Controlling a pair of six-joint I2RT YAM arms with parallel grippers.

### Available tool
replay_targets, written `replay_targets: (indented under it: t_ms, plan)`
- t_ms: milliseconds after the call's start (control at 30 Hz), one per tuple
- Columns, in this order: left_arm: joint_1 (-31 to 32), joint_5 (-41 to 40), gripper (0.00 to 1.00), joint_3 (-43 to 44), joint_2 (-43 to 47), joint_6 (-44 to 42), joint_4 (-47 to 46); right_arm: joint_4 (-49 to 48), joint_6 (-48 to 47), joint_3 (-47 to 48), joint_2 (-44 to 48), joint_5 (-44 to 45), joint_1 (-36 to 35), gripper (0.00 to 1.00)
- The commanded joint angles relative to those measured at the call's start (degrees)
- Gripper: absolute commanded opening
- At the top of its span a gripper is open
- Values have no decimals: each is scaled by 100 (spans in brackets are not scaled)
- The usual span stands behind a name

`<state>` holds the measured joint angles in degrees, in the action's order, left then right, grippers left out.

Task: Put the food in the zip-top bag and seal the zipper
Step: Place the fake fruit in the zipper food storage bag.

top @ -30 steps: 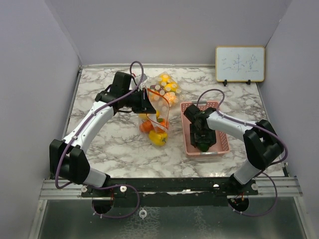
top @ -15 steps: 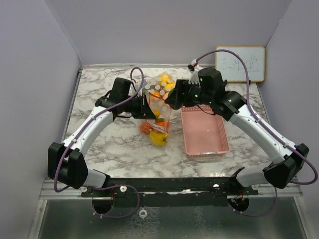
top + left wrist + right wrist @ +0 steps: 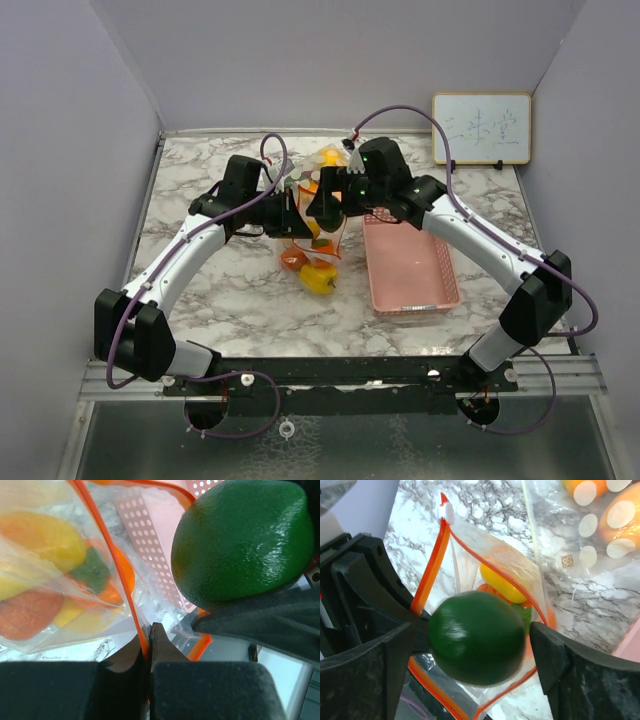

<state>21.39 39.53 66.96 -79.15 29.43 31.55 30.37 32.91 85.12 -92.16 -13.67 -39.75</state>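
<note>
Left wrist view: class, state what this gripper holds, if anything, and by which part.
The left gripper is shut on the zip-top bag. It pinches the orange zipper rim at the bag's open mouth.

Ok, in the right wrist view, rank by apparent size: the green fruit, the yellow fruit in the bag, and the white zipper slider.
1. green fruit, nearest the camera, so its lead is exaggerated
2. yellow fruit, inside the bag, partly hidden behind it
3. white zipper slider

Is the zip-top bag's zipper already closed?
No: the right wrist view shows the orange zipper tracks of the zip-top bag spread wide apart, with the green fruit at the mouth.
</note>
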Motion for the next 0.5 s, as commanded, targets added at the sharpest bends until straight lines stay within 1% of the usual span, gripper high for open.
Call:
replay_targets:
  t_ms: [0,133,200,267,367,467]
  plan:
    - [-12,2,0,135,147,57,-141,220,-301,419,36,245,-15,100]
    - [-12,11,0,83,79,94,-296,432,-412,576,128,421,-16,100]
    - [-12,46,0,48,45,125,-383,508,-431,606,235,660,-15,100]
    - [-12,70,0,8,27,143,-469,635,-486,724,267,1087,-16,100]
    - [-11,68,0,-64,12,174,-578,1119,-657,1401,-167,1521,-15,100]
    - [-11,86,0,-57,-19,182,-608,1312,-783,2018,-680,1659,-9,100]
